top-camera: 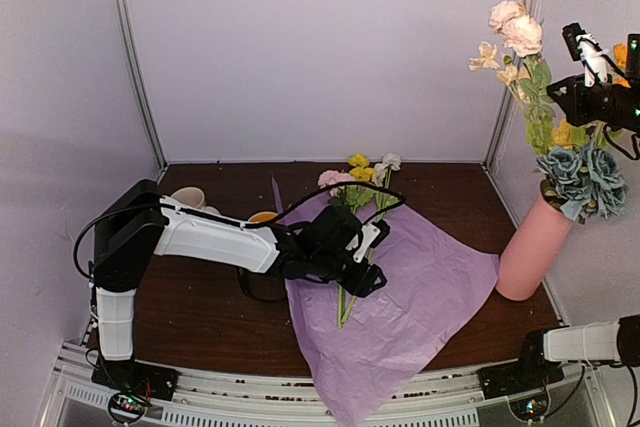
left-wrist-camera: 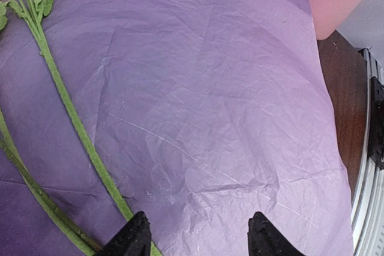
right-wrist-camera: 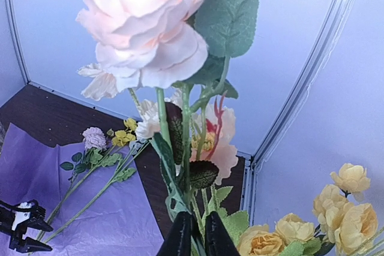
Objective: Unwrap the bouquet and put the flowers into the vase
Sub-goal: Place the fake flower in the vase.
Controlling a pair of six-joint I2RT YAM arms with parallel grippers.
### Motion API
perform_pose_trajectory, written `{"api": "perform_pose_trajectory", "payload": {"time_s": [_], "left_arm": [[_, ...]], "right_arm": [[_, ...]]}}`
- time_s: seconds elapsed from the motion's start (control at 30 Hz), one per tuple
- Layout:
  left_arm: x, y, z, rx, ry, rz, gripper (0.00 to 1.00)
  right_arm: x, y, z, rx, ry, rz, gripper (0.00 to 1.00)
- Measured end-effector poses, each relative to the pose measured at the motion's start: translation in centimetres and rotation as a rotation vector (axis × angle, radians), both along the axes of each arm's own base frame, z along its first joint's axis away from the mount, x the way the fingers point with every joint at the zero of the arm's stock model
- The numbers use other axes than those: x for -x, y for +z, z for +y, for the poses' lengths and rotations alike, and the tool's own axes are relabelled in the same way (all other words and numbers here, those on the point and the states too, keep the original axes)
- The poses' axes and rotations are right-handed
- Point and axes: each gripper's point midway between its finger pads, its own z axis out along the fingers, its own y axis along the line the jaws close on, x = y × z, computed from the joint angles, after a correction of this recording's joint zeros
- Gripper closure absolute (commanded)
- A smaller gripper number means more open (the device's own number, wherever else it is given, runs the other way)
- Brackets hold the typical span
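Top view: the pink vase [top-camera: 533, 247] leans at the right edge of the worktop [top-camera: 200, 297], holding blue, yellow and peach flowers [top-camera: 520, 32]. The right arm [top-camera: 600, 99] is up among them. The left arm [top-camera: 210, 232] reaches over the spread lilac tissue paper [top-camera: 420, 307].

Left wrist view: the left fingers [left-wrist-camera: 135, 238] stand partly open and empty above the paper, beside loose green stems [left-wrist-camera: 66, 106].

Right wrist view: the right fingers [right-wrist-camera: 180, 241] are almost closed, pinching the stalks of the flowers under the peach bloom.

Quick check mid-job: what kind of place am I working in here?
Probably a lab test booth, not a home: plain white walls framed by metal posts, a dark wooden table, and a metal mounting rail along its near edge.
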Motion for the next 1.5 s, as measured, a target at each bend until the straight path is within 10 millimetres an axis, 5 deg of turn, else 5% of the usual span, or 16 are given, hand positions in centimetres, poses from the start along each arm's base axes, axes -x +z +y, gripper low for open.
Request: {"api": "perform_pose_trajectory", "payload": {"time_s": [0.2,0.47,0.63,0.93,1.27,1.5], "left_arm": [[0.0,0.0,0.0,0.000,0.000,0.000,0.43],[0.0,-0.1,0.1,-0.004,0.000,0.002,0.43],[0.0,-0.1,0.1,-0.004,0.000,0.002,0.43],[0.1,-0.4,0.3,-0.010,0.001,0.006,0.43],[0.3,-0.7,0.4,-0.012,0.002,0.016,0.43],[0.5,-0.6,0.3,-0.007,-0.009,0.024,0.43]], "right_arm": [[-0.5,-0.4,1.0,-0.041,0.052,0.026,0.53],[-0.9,-0.5,2.0,-0.069,0.110,0.038,0.49],[-3.0,-1.0,2.1,-0.078,0.119,0.072,0.55],[-5.0,-1.8,1.9,-0.081,0.111,0.105,0.83],[-0.4,0.1,1.5,-0.050,0.082,0.015,0.96],[0.9,-1.8,1.2,-0.028,0.063,0.000,1.00]]}}
